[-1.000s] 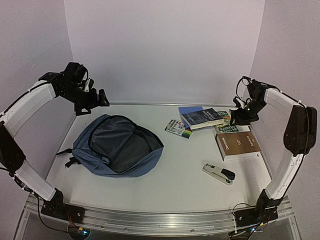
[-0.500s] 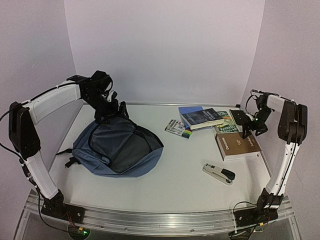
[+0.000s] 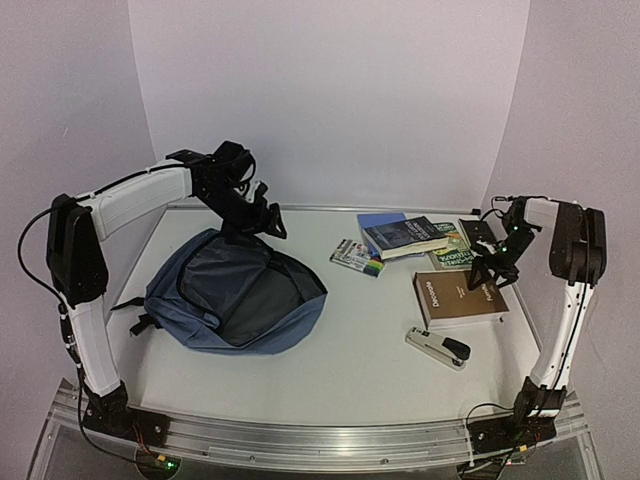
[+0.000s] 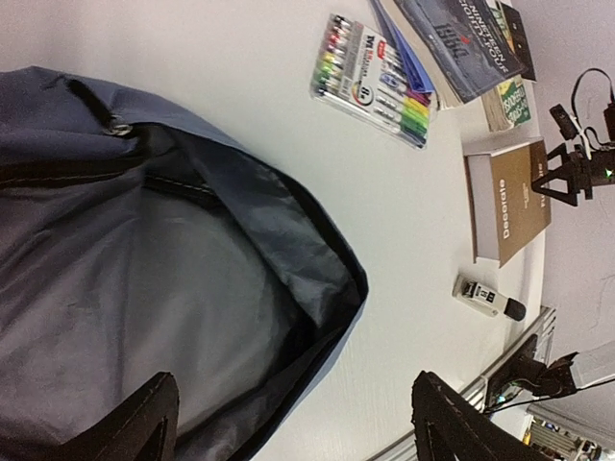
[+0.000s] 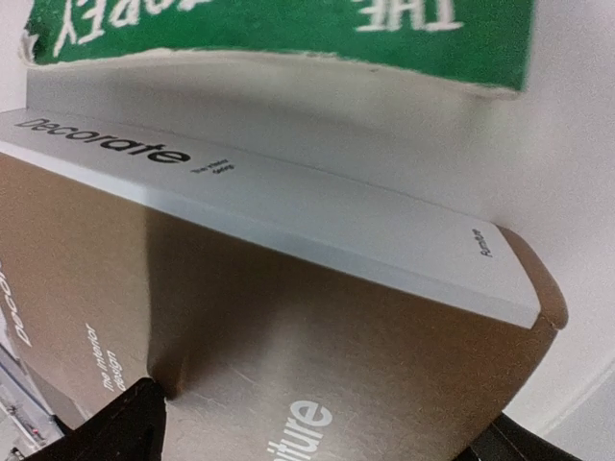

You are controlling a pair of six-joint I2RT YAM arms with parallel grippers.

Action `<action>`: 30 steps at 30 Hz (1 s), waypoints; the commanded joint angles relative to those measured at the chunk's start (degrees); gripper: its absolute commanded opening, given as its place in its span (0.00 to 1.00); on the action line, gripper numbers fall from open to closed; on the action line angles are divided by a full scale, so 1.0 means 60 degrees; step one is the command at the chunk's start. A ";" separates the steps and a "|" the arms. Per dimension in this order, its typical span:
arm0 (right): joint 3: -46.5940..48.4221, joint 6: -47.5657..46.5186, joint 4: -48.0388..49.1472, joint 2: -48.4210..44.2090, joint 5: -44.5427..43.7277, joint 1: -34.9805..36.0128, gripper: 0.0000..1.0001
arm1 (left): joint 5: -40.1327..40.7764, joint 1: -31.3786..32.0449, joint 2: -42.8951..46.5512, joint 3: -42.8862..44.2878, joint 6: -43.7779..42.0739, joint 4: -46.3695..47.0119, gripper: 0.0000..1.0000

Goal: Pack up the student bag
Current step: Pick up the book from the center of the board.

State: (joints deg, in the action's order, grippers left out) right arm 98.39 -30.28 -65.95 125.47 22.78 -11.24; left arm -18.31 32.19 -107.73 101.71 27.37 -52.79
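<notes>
The student bag (image 3: 235,295) lies at the left of the table with its mouth open, and its grey lining (image 4: 144,269) fills the left side of the left wrist view. My left gripper (image 3: 265,210) hangs open just over the bag's far rim, with nothing between its fingers (image 4: 144,423). A brown hardcover book (image 3: 455,300) lies flat at the right. Over its far right corner my right gripper (image 3: 490,268) stands open. Its left fingertip touches the brown cover (image 5: 288,336), and the jaws straddle the cover without closing on it.
A marker pack (image 3: 357,256) and stacked books (image 3: 405,236) lie at the back centre. A green book (image 3: 455,260) sits behind the brown one. A stapler (image 3: 438,348) lies in front of it. Walls close in on three sides, with a metal rail (image 3: 320,440) in front.
My left arm swung right and down over the bag's far rim. My right gripper dropped onto the brown book, which slid left and turned on the table.
</notes>
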 commanded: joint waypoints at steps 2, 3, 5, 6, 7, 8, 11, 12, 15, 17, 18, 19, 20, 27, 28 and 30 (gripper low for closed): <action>-0.0797 0.1503 0.0295 -0.0524 0.1635 0.0607 0.88 | -0.0900 0.0541 -0.1048 0.0961 0.0211 0.0622 0.79; -0.1011 0.1844 0.0516 -0.0631 0.1783 0.0703 0.85 | -0.1031 0.0624 -0.1226 0.1113 0.0254 0.0733 0.78; -0.1397 0.2340 0.0958 -0.0892 0.2094 0.0828 0.77 | -0.1211 0.0759 -0.1615 0.1399 0.0358 0.0870 0.76; -0.1547 0.2511 0.1124 -0.1016 0.2188 0.0863 0.72 | -0.1239 0.0823 -0.1822 0.1530 0.0423 0.0905 0.75; -0.1665 0.2647 0.1291 -0.1095 0.2257 0.0876 0.67 | -0.1240 0.0850 -0.1944 0.1648 0.0480 0.0913 0.75; -0.1703 0.2697 0.1359 -0.1152 0.2285 0.0877 0.62 | -0.1243 0.0868 -0.2049 0.1698 0.0552 0.0919 0.75; -0.1716 0.2732 0.1407 -0.1260 0.2442 0.0878 0.43 | -0.1087 0.0876 -0.2130 0.1645 0.0696 0.0975 0.74; -0.1711 0.2732 0.1405 -0.1307 0.2556 0.0878 0.37 | -0.1003 0.0876 -0.2113 0.1601 0.0703 0.0983 0.74; -0.1658 0.2751 0.1388 -0.1445 0.2986 0.0878 0.19 | -0.0845 0.0875 -0.2063 0.1535 0.0674 0.0863 0.74; -0.1583 0.2781 0.1326 -0.1557 0.3255 0.0878 0.09 | -0.0787 0.0874 -0.2019 0.1523 0.0650 0.0799 0.74; -0.1551 0.2788 0.1289 -0.1618 0.3390 0.0878 0.04 | -0.0775 0.0873 -0.1999 0.1520 0.0637 0.0804 0.74; -0.1502 0.2791 0.1248 -0.1682 0.3546 0.0878 0.01 | -0.0769 0.0875 -0.1986 0.1532 0.0622 0.0803 0.75; -0.1462 0.2783 0.1181 -0.1761 0.3713 0.0878 0.00 | -0.0767 0.0876 -0.1973 0.1558 0.0584 0.0801 0.75; -0.1015 0.2489 0.0813 -0.2606 0.4397 0.1031 0.00 | -0.0787 0.0876 -0.1957 0.2537 -0.0216 0.0395 0.91; -0.0926 0.2406 0.0779 -0.2746 0.4360 0.1131 0.00 | -0.0824 0.0876 -0.1990 0.2767 -0.0339 0.0289 0.93; -0.0736 0.2242 0.0743 -0.3074 0.4168 0.1423 0.00 | -0.0964 0.0876 -0.2123 0.3303 -0.0550 0.0014 0.95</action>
State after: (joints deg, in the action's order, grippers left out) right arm 89.88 -14.08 -59.97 113.24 47.02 -5.44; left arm -23.59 37.56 -121.18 113.60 27.99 -50.81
